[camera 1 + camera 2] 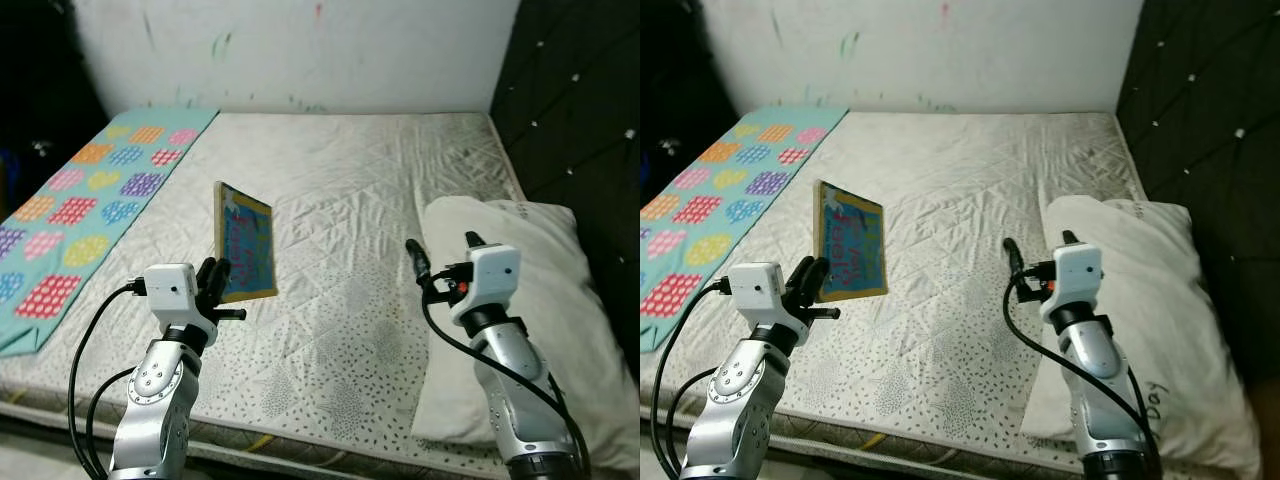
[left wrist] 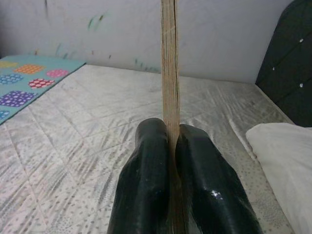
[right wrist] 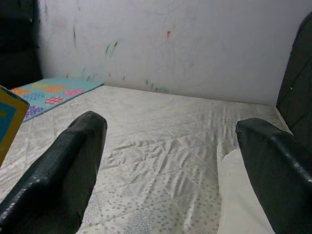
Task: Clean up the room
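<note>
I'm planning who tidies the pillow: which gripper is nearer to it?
Right. The right gripper hangs open at the pillow's near edge, partly over it. The left gripper is across the mattress, shut on the book.

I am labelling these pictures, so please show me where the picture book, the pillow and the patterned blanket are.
picture book [image 1: 247, 243]: left eye view, on its blue cover.
pillow [image 1: 545, 290]: left eye view, on its bare white top.
patterned blanket [image 1: 95, 195]: left eye view, on its middle, among the coloured shapes.
</note>
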Controlling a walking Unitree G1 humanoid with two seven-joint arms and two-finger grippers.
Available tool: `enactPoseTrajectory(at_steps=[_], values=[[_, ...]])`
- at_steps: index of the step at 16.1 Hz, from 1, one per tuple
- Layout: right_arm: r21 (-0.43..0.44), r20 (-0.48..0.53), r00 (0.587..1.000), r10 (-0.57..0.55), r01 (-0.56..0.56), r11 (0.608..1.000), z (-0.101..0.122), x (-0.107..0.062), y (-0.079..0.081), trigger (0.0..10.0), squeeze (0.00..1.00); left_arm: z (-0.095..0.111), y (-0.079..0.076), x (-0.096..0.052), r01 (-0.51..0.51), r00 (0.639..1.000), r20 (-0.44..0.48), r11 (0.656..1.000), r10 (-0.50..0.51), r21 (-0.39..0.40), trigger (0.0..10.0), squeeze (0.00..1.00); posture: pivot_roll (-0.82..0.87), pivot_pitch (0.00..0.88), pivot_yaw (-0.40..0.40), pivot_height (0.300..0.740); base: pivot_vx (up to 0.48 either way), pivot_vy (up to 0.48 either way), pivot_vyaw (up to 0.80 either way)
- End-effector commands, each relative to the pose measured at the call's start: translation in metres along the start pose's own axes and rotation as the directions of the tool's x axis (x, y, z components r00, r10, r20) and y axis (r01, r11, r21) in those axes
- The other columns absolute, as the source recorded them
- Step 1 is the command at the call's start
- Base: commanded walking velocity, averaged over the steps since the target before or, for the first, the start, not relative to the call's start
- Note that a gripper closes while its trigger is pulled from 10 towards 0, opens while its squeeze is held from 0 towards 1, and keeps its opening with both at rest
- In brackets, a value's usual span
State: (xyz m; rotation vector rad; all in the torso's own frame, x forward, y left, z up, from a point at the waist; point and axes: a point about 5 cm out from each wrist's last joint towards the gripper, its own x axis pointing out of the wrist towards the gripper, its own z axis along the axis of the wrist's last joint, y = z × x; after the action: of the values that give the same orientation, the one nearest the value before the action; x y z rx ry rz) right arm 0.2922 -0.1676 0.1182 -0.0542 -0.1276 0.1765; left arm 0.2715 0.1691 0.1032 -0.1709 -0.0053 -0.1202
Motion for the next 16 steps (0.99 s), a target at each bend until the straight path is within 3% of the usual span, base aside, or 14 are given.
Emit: enactPoseTrajectory(at_steps=[1, 7, 16], values=[[0.018, -0.002, 1.000, 0.008, -0.008, 1.000, 0.0016, 0.0033, 0.0049, 10.0, 0.00, 0.0125, 0.0035, 0.0007, -0.008, 0.998, 0.056, 1.000, 0.007, 0.019, 10.0, 0.00, -0.20, 0.000, 0.065, 0.740, 0.000, 0.000, 0.00], [0.042, -0.013, 1.000, 0.000, 0.000, 0.999, 0.0013, 0.0055, 0.0034, 10.0, 0.00, 0.0120, 0.0007, 0.0026, 0.019, 0.999, 0.050, 1.000, -0.020, 0.018, 10.0, 0.00, -0.21, 0.000, 0.069, 0.740, 0.000, -0.195, -0.64], [0.055, -0.011, 1.000, 0.001, -0.001, 0.998, 0.0025, 0.0068, 0.0032, 10.0, 0.00, 0.0125, -0.0015, 0.0020, 0.026, 0.998, 0.065, 1.000, -0.026, 0.004, 10.0, 0.00, -0.21, 0.000, 0.065, 0.740, 0.000, 0.000, -0.06]])
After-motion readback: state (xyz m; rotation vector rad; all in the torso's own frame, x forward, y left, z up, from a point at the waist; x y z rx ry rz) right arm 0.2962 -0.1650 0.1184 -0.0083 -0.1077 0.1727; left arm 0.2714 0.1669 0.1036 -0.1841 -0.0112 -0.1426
